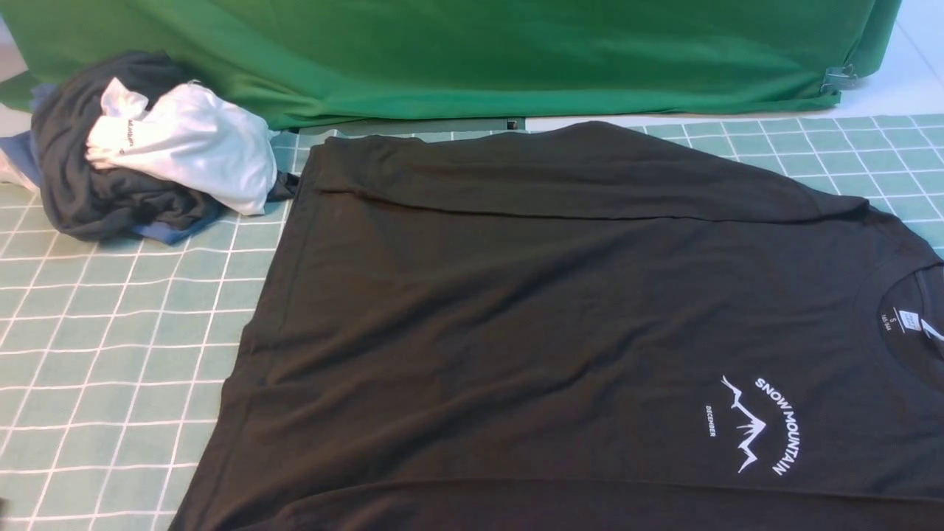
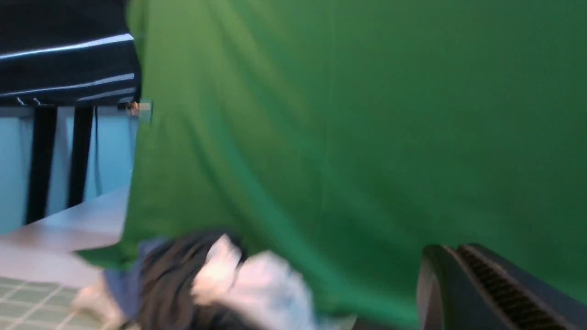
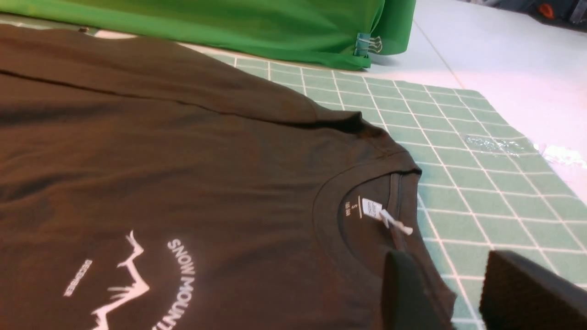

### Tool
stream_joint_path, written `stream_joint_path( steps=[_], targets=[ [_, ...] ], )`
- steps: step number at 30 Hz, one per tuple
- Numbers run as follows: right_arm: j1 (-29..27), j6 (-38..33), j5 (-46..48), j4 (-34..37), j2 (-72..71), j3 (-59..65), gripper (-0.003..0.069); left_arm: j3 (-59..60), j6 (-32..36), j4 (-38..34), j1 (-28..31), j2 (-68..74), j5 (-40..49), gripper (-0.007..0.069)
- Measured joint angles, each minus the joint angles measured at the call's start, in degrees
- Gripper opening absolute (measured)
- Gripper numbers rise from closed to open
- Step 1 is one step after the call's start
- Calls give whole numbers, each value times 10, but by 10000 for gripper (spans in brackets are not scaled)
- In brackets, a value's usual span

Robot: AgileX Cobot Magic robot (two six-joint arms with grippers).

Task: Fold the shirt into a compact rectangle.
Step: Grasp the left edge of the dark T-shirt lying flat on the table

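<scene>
Shirt: our shirt (image 1: pixel 516 317) lies flat, chest side up, on the mat (image 1: pixel 110 332) that covers the surface (image 3: pixel 495 55).
Long axis: in the front view it runs from the hem at 9 o'clock to the collar (image 1: pixel 911 324) at 3 o'clock, with the print (image 1: pixel 759 424) near 4 o'clock.
Fold so far: a band along the 12 o'clock edge lies doubled over the body. The 6 o'clock side runs out of frame, so we cannot tell its state.
Right claw: our right claw (image 3: pixel 451 275) is partly open and holds nothing. It hovers just beside the collar, over the shirt's edge.
Left claw: our left claw (image 2: pixel 481 288) has its fingers pressed together and grips nothing. It faces the backdrop (image 2: pixel 344 137) and the pile (image 1: pixel 140 147) at 10 o'clock, away from the shirt.
Nearer arm: we judge the right arm nearer, with the collar just ahead of it.
Next move: it likely turns on taking the collar end and carrying it along the axis toward 9 o'clock.
</scene>
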Motion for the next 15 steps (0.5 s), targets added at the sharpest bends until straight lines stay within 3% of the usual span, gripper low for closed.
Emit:
stream_joint_path(
  steps=[4, 9, 12, 15],
  targets=[
    [0, -5, -6, -4, 0, 0, 244, 0, -95, -17, 0, 0, -31, 23],
    [0, 29, -80, 49, 0, 2, 244, 0, -132, 16, 0, 0, -74, 31],
    [0, 158, -195, 128, 0, 3, 244, -6, -193, 11, 0, 0, -183, 34],
    [0, 192, -251, 142, 0, 3, 244, -71, -212, 2, 0, 13, -138, 34]
  ],
)
